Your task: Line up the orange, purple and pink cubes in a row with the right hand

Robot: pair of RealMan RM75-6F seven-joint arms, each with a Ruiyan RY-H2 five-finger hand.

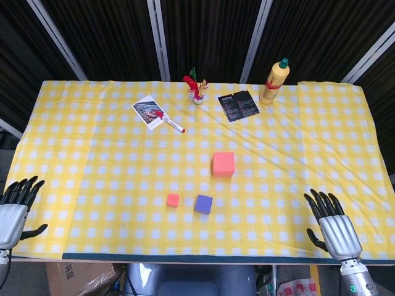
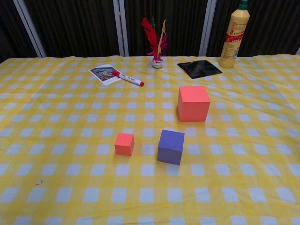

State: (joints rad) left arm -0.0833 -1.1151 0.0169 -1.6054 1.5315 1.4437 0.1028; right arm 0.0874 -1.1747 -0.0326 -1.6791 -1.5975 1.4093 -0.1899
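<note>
**A:** Yellow check cloth point(image 1: 92, 154), head view first. Right hand point(image 1: 333, 225) sits at the near table edge, fingers spread, holding nothing, touching no cube. Left hand point(image 1: 15, 206) is at the opposite near corner, fingers likewise apart and empty.

**B:** Cubes relative to the right fingers?

**A:** All well inboard of the fingertips. Big pink cube is closest, farther up the table, then purple cube, small orange cube point(image 1: 173, 200) just past it. Marker point(image 1: 168, 122), photo card point(image 1: 147, 112), dark leaflet point(image 1: 239, 105), feather shuttlecock point(image 1: 196, 87) and bottle point(image 1: 275, 81) lie along the far side.

**B:** Chest view?

**A:** Neither hand shows. Orange and purple sit near each other, apart; pink stands behind and right of purple.

**B:** Risks?

**A:** My judgement: purple and orange are close, so wide fingers reaching for one could knock the other. The orange cube is small and could slip a loose pinch. Dragging pink might bunch the cloth and skew the row.
</note>
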